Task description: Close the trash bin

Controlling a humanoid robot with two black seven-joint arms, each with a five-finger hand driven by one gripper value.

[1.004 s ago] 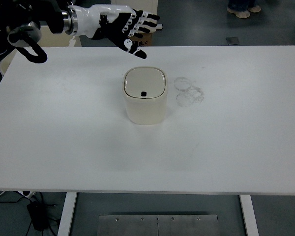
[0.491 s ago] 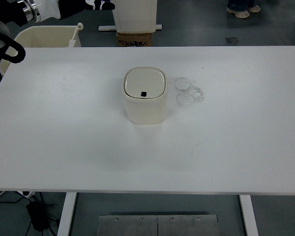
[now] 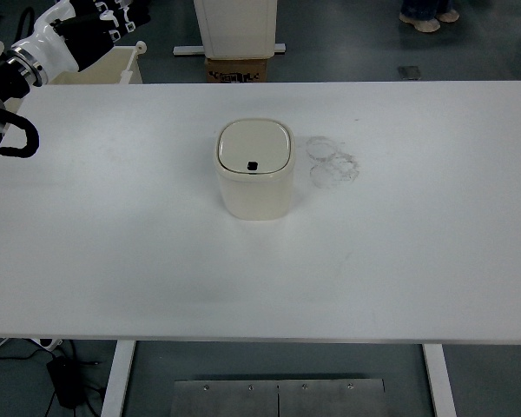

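The fingers (image 3: pixel 111 14) of the black-and-white left hand (image 3: pixel 74 39) are only partly in view at the top left of the picture, beyond the worktop's far left corner. They hold nothing, but whether they are spread or curled I cannot tell, since the picture edge cuts them off. The hand sits well apart from anything on the worktop, its black arm running down along the left edge. The right hand is out of view.

The small cream plastic trash bin with rounded corners (image 3: pixel 254 181) stands upright near the middle of the white worktop (image 3: pixel 399 261), a little toward the far edge. Its flat square lid (image 3: pixel 254 146) lies level within the rim, with a small dark catch (image 3: pixel 253 166) at its near side. From above, no gap shows between lid and rim, so the closing looks done.

If that judgement holds, the step in hand is clearing away. Doing it well means keeping the hand high and off to the far left corner, so nothing sweeps across the bin and tips or shifts it. Should the lid turn out not to be latched, a flat, gentle press straight down at its middle would be better than a push from one side. Faint ring-shaped marks (image 3: pixel 333 162) lie on the worktop just to the right of the bin.
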